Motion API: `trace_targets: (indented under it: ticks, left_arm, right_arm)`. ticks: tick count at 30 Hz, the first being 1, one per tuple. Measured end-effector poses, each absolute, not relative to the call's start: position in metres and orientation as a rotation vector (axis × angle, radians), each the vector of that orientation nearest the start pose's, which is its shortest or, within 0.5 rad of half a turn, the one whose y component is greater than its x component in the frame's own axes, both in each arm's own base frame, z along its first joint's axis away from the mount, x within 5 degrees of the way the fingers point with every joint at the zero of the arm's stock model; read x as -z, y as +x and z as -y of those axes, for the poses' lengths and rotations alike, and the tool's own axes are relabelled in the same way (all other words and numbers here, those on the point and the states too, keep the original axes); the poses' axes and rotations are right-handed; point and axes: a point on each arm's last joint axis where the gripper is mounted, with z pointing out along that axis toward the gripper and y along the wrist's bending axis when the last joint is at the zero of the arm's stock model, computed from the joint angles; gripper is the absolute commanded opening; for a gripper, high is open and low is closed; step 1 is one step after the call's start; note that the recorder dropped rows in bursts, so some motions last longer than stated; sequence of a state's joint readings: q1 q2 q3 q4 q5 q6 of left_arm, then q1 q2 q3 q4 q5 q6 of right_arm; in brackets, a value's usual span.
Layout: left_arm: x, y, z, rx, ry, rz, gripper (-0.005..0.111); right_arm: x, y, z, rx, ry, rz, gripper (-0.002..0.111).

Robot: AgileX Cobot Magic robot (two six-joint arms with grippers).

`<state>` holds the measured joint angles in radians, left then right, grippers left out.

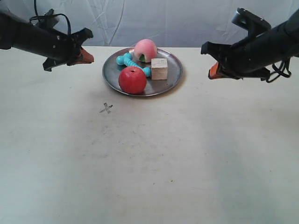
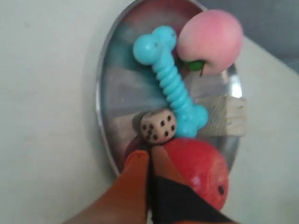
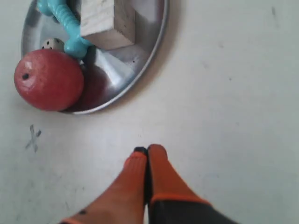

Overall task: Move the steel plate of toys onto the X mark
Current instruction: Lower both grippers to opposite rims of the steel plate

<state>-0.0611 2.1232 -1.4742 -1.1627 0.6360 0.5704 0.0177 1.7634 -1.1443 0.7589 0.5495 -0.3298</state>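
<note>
Far edge: The pale table (image 1: pixel 187 163) ends in a straight line just behind the plate, with a pale backdrop beyond. Its other edges lie outside the exterior view.
Open room: Bare tabletop spreads in front of the plate and on both sides of it.
Arm at the exterior view's left: A black arm (image 1: pixel 32 37) hangs above the table. Its orange tip points toward the plate, with a strip of bare table between them.
Left gripper: The left gripper (image 2: pixel 149 151) has its 2 orange fingers pressed together, with nothing between them. In the left wrist view the tip overlaps the plate's rim beside the apple. That view does not show whether it touches.
X mark: The X mark (image 1: pixel 106 108) is a thin dark cross on bare table, near the plate's front left rim but apart from it.
Steel plate: The steel plate (image 1: pixel 174 79) sits flat near the far edge, between the 2 arms and off the cross.
Toys: 5 lie on the plate. The turquoise bone (image 1: pixel 128 59) is at the left. The red apple (image 1: pixel 132 80) is at the front. The pink peach (image 1: pixel 145 50) is at the back. The wooden cube (image 1: pixel 159 68) is at the right. A small die (image 2: pixel 159 125) sits just beside the bone's end.
Right gripper: The right gripper (image 3: pixel 147 149) has its 2 orange fingers pressed together and holds nothing. It is over bare table, apart from the plate's rim.
Arm at the exterior view's right: A black arm (image 1: pixel 266 46) hangs above the table, its tip clear of the plate.
</note>
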Motion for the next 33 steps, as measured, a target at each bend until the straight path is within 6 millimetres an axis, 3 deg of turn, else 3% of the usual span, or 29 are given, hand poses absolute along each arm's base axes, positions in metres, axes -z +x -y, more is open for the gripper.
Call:
trace_targets:
  ticks: [2, 4, 8, 12, 14, 19, 26, 33]
  left_arm:
    - [-0.162, 0.469, 0.065, 1.069, -0.298, -2.390, 0.000]
    - [-0.156, 0.480, 0.054, 1.078, -0.293, -2.371, 0.000]
    - [-0.148, 0.491, 0.044, 1.048, -0.261, -2.368, 0.002]
    - [-0.151, 0.498, 0.045, 1.033, -0.200, -2.355, 0.015]
    - [-0.147, 0.501, 0.047, 1.012, -0.156, -2.367, 0.023]
    - [-0.126, 0.501, 0.059, 0.969, -0.090, -2.431, 0.040]
    - [-0.112, 0.509, 0.066, 0.971, -0.102, -2.427, 0.040]
    - [-0.089, 0.514, 0.086, 0.966, -0.077, -2.450, 0.040]
  right_arm:
    - [-0.213, 0.389, -0.033, -0.651, 0.288, -2.526, 0.001]
    - [-0.208, 0.404, -0.027, -0.669, 0.307, -2.529, 0.003]
    - [-0.197, 0.433, -0.016, -0.674, 0.333, -2.515, 0.019]
    - [-0.182, 0.454, -0.014, -0.685, 0.346, -2.511, 0.038]
    - [-0.171, 0.463, -0.016, -0.725, 0.366, -2.522, 0.043]
    - [-0.138, 0.477, -0.021, -0.834, 0.405, -2.583, 0.044]
    - [-0.104, 0.493, -0.020, -0.829, 0.480, -2.567, 0.044]
    - [-0.088, 0.510, -0.044, -0.800, 0.450, -2.526, 0.044]
